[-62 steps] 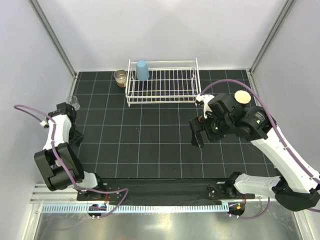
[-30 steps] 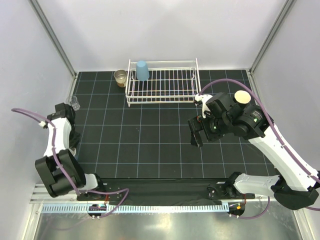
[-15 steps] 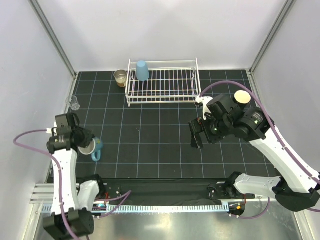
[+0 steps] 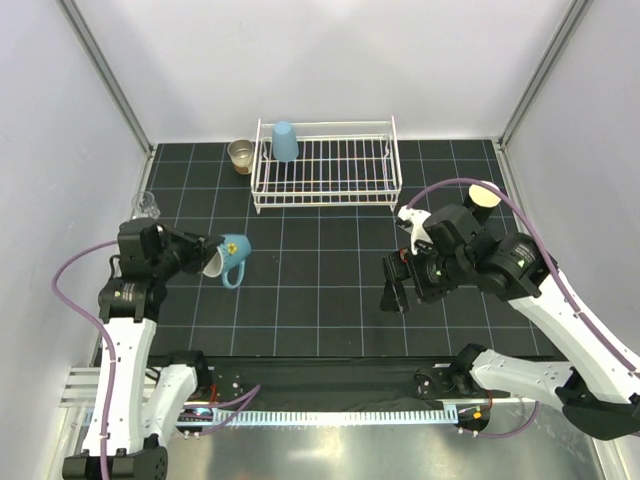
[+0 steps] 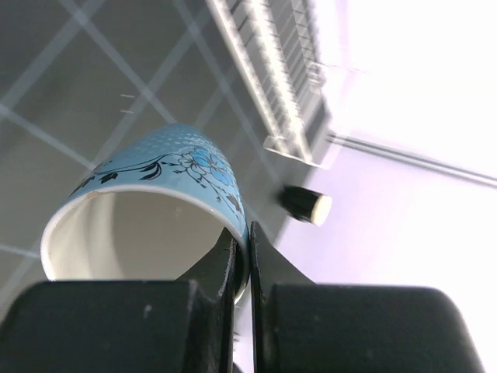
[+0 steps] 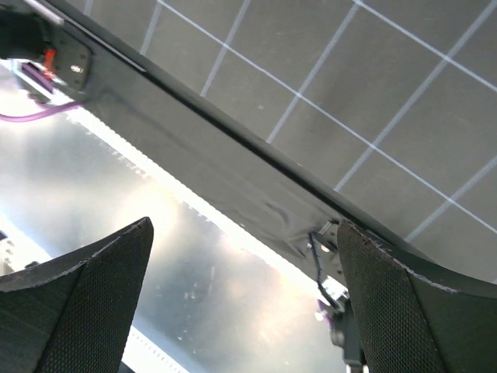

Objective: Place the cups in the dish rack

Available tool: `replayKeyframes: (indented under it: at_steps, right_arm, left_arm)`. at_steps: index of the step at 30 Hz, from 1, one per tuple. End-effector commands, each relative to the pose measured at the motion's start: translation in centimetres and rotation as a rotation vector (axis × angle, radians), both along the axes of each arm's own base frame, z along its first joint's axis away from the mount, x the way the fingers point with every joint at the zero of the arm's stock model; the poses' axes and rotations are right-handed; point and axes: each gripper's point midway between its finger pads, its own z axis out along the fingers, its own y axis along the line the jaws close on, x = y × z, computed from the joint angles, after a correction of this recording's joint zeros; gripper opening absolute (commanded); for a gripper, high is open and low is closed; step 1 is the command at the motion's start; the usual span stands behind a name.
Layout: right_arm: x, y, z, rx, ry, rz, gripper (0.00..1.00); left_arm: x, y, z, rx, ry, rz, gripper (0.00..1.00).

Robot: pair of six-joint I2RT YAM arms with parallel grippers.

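1. Camera above: the left claw [image 4: 203, 258] is shut tight on the rim of the teal mug [image 4: 232, 260]. It holds the mug tipped on its side, above the dark worktop [image 4: 300, 300], left of the middle. The dish rack [image 4: 325, 204] sits at the far side, well apart from the mug. A light blue tumbler [image 4: 285, 141] stands in the rack's far left corner. A tan cup [image 4: 240, 155] waits just beside the rack on its left. A tiny clear glass [image 4: 146, 205] is near the left wall, and a black cup [image 4: 483, 195] is off to the right. The right claw [image 4: 393, 290] hangs wide and holds nothing.
2. Left wrist camera: two black fingers [image 5: 210, 272] pinch the mug's rim, one inside and one outside. The rack looks blurry, far ahead. This is a thin pinch, so I think the mug could swing or slip. Slow, smooth moves are best.
3. Right wrist camera: the wide jaws show only the worktop's near edge and shiny metal. Nothing sits between them.
4. Good way to do it, I think: carry the mug over the rack's raised side and pick a free spot right of the tumbler. Lower it until it rests on the wires, and only then let go.
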Motion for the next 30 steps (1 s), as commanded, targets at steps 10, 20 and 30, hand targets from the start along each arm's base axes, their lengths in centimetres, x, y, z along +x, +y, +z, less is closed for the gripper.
replayKeyframes:
  at_steps: [10,20,30]
  right_arm:
    - [0.5,4.7,4.0,0.307,-0.067,0.049,1.00]
    - [3.6,8.4,12.2,0.502,-0.267,0.117,1.00]
    - [5.2,11.2,15.6,0.639,-0.341,0.156,1.00]
  left_arm:
    - [1.7,-7.4,15.7,-0.292,-0.493,-0.251,0.00]
    - [2.3,-12.1,24.4,-0.472,-0.843,-0.466,0.00]
    - [2.0,-12.3,27.9,-0.660,-0.958,-0.496,0.00]
